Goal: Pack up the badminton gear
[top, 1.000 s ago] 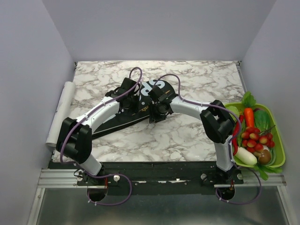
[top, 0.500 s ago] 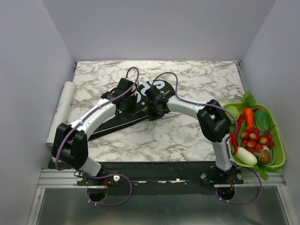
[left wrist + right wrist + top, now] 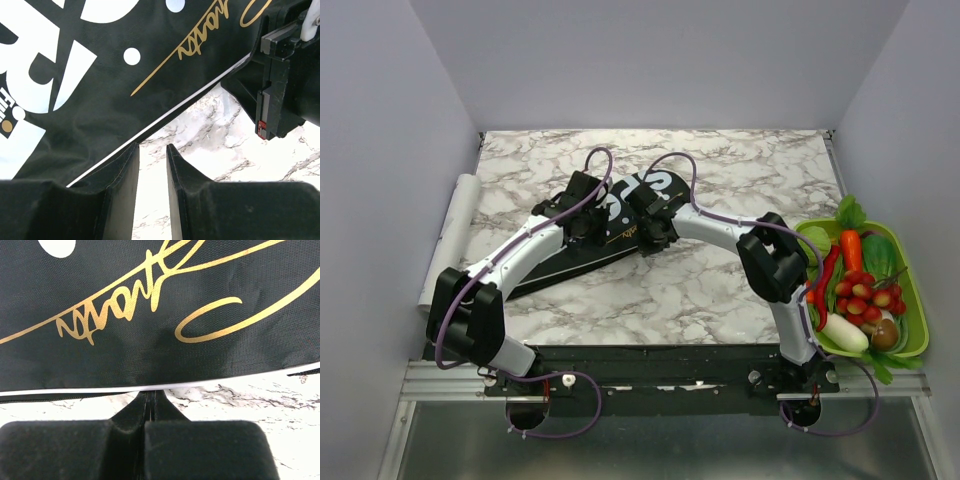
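One long black bag [image 3: 565, 258] in view, lying slantwise on the marble counter [image 3: 720, 290], white-lettered wide end toward the far side, narrow end toward the near left. Two arms bent over its middle, hiding much of it. Left gripper [image 3: 151, 150] just off the bag's white-piped near edge, jaws narrowly apart, gripping nothing. Right gripper [image 3: 150, 396] at the same edge, jaws pressed together; anything pinched between them impossible to tell. One white roll [image 3: 448, 235] at the counter's left edge; one green tray [image 3: 923, 330] of vegetables off the right side.
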